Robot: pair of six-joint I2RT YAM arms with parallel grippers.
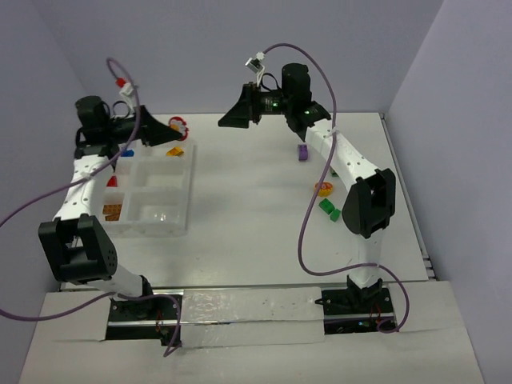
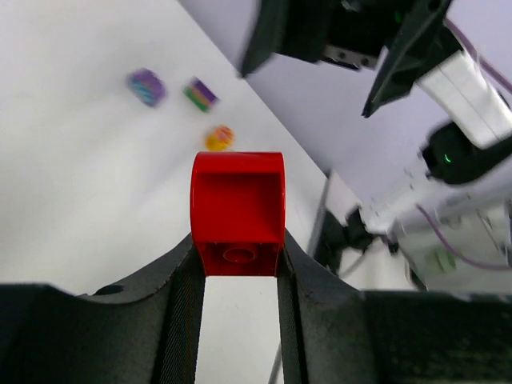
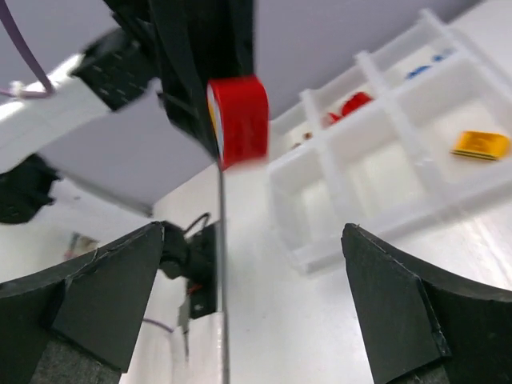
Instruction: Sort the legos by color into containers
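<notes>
No text, label, brand, number or sign can be read in any view. The red brick (image 2: pixel 238 204) and the divided tray (image 1: pixel 190 192) show plain faces. The arm housings (image 1: pixel 370 200) are too small or too blurred to make out any marking.

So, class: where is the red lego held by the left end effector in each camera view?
Top external: red lego, upper left, beyond the tray.
Left wrist: red lego, centre, in the left end effector.
Right wrist: red lego, upper middle.
Shared landmark: the tray, top and right wrist views only.
</notes>
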